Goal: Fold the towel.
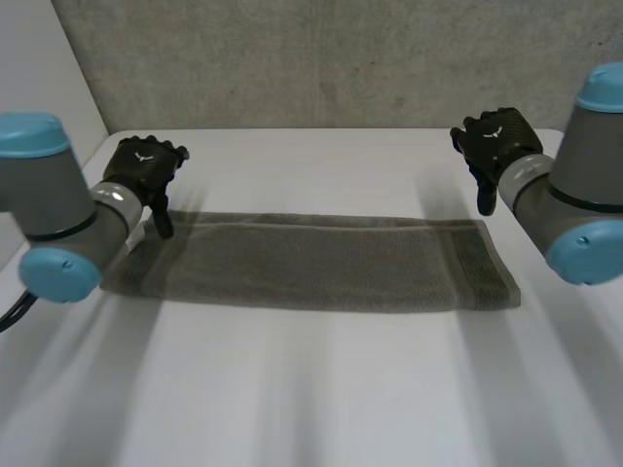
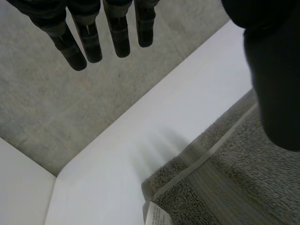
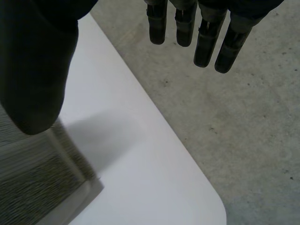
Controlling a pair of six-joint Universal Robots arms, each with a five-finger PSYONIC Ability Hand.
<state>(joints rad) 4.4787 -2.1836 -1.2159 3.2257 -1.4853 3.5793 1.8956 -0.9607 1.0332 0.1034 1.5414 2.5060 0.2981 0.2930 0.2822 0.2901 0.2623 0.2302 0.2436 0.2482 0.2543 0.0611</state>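
One towel (image 1: 311, 265), one table (image 1: 311, 389); left robot hand (image 1: 146, 167), right robot hand (image 1: 496, 144): two

arms (image 1: 58, 209): grey, light-blue caps | left hand (image 1: 146, 167): black, white mark | right hand (image 1: 498, 138): black, white mark

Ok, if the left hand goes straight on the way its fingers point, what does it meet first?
Most likely nothing on the table: the fingers of the left hand point nearly level, above the table top. Depth is unclear.

Robotics lab, white table (image 1: 311, 389) across lower frame, rough grey wall (image 1: 321, 58) along the top, robot arms (image 1: 58, 219) at both edges.
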